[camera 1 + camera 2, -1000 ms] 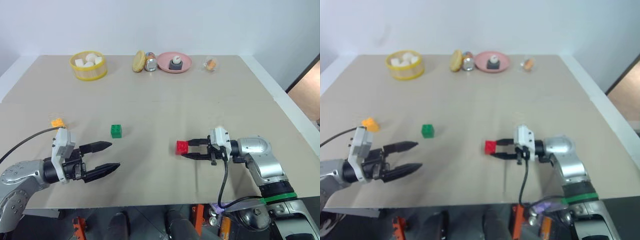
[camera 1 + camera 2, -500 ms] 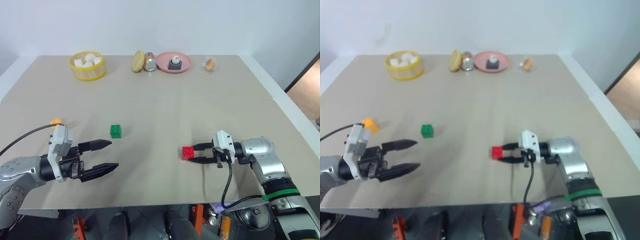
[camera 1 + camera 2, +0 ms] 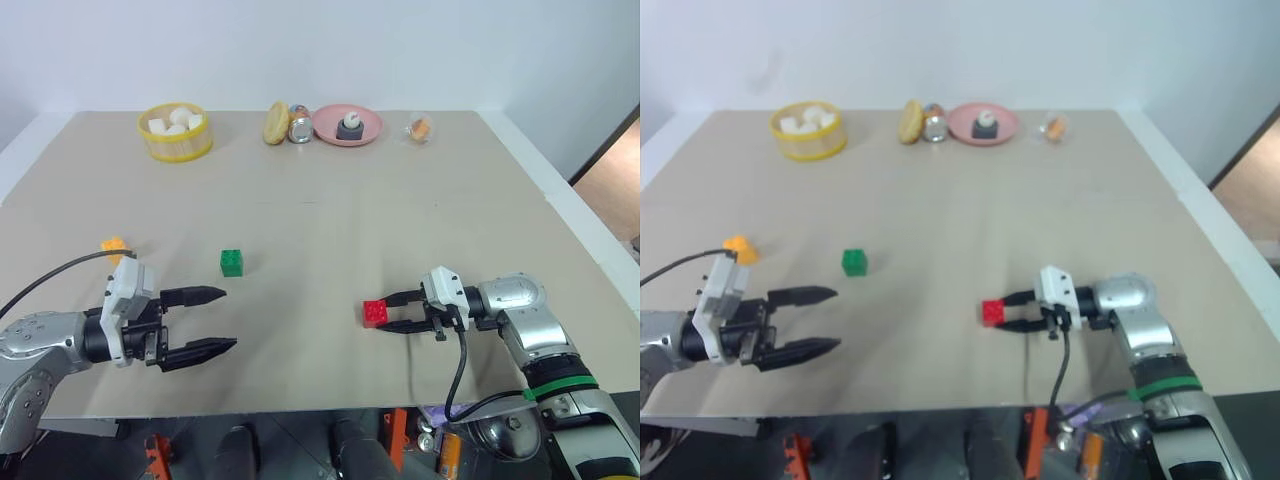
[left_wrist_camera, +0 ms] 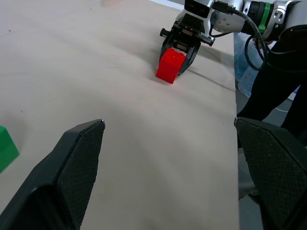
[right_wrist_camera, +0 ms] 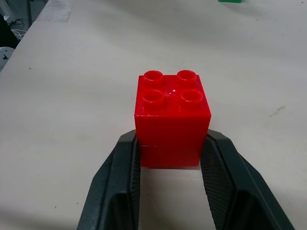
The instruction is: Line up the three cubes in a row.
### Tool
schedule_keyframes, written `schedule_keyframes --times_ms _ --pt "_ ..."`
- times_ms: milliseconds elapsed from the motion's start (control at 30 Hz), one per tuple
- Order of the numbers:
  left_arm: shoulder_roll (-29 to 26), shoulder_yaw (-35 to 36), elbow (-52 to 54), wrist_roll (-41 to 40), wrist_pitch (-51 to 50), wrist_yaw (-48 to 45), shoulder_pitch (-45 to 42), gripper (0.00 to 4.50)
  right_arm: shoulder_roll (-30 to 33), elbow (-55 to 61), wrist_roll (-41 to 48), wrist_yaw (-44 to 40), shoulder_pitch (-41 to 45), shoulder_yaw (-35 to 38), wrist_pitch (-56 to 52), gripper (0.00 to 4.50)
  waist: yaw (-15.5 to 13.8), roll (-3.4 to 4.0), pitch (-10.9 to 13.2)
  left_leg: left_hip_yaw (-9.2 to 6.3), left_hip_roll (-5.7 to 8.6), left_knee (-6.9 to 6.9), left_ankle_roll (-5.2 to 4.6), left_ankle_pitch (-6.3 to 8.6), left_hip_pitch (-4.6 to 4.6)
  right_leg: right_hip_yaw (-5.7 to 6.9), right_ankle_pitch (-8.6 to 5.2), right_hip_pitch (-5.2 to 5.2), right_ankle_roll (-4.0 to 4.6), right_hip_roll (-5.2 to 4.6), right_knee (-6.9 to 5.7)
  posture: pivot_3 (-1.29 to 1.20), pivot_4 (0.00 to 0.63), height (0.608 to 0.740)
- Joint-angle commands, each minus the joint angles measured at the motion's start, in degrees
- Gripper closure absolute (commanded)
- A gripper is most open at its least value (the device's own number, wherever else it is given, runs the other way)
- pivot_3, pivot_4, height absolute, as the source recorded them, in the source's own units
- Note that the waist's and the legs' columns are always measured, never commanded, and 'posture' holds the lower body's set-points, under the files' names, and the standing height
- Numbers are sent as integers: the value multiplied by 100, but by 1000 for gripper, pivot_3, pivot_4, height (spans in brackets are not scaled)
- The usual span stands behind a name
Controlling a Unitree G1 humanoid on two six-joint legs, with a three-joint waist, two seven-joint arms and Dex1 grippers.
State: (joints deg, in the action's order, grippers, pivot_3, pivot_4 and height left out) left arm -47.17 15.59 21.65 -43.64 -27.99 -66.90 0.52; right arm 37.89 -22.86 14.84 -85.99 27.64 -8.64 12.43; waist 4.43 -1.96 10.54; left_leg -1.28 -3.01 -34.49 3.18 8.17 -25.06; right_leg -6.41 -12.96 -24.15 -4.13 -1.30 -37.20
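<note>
Since a second ago, the right gripper [image 3: 389,312] has carried the red cube [image 3: 376,313] slightly right and lower in the frame; its jaws are clamped on the cube's rear sides, at the tabletop [image 3: 330,180]. The left gripper [image 3: 212,320], jaws wide apart and empty, holds at lower left. Green cube [image 3: 232,262] sits left of centre, orange-yellow cube [image 3: 114,245] at far left. The row is judged unformed.

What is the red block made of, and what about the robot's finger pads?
The red block looks like hard, glossy plastic: smooth faces, moulded round studs, small shiny glints. The finger pads of the right gripper look like matte black rubber, with a fine grid texture, though that is a guess.
</note>
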Motion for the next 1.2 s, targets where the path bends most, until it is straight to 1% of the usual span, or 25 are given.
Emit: schedule_keyframes --times_ms 33,233,667,700,800,833,933,967,1033,1133,1200 --pt "-70 2 -37 40 110 -103 -148 21 47 -6 -217 -147 -47 -203 4 3304 1 -1 0 0 0 0 0 0 0 0 0 0 0 0 0 0 150 740" --pt "-7 -60 -90 102 122 -112 -264 21 41 -17 -221 -84 -41 -197 -162 3304 3 -3 -2 0 -1 0 0 0 5 0 0 5 0 0 0 0 150 740" --pt "33 -55 -94 114 169 -83 -221 21 -19 -71 -262 14 1 -190 -173 3304 3 -3 -2 1 -1 -1 0 0 28 0 0 27 0 -1 0 0 150 740" --pt "38 -49 -92 106 163 -72 -228 21 -57 -101 -258 78 23 -169 -191 2504 3 -3 -2 1 -1 -1 0 0 29 0 0 28 0 -1 0 0 150 740" --pt "55 -31 -85 74 137 -31 -258 21 -118 -192 -297 189 79 -140 -164 1648 5 -2 -1 1 -1 -1 0 0 30 0 0 27 1 0 -1 0 150 740" --pt "59 -27 -83 72 136 -22 -262 21 -122 -218 -296 171 89 -133 -158 1241 7 -2 -1 3 -1 -1 0 0 31 -1 1 27 1 -1 -1 0 150 740" --pt "63 -22 -94 73 146 -3 -267 21 -112 -280 -340 206 117 -132 -95 242 4 -2 -1 2 -2 0 0 0 31 -1 1 27 1 0 -1 0 150 740" --pt "64 -27 -109 75 151 0 -278 21 -99 -289 -335 177 130 -140 -129 62 3 -2 -1 2 -2 1 0 0 31 -1 0 28 1 0 -1 0 150 740" --pt "66 -28 -130 73 159 17 -290 21 -65 -310 -384 204 163 -150 -212 62 2 -2 -1 2 -1 2 1 1 30 -1 -2 28 1 0 -1 0 150 740" --pt "69 -32 -143 73 164 26 -297 21 94 -233 -393 -14 169 -205 -428 62 2 -2 -1 2 -1 2 3 2 30 0 -4 28 1 0 -1 0 150 740" --pt "65 8 -152 57 148 40 -267 21 359 -194 -429 -264 162 -257 -651 62 -3 -2 -1 2 0 1 3 2 30 -1 -3 30 0 -2 -1 0 150 740"
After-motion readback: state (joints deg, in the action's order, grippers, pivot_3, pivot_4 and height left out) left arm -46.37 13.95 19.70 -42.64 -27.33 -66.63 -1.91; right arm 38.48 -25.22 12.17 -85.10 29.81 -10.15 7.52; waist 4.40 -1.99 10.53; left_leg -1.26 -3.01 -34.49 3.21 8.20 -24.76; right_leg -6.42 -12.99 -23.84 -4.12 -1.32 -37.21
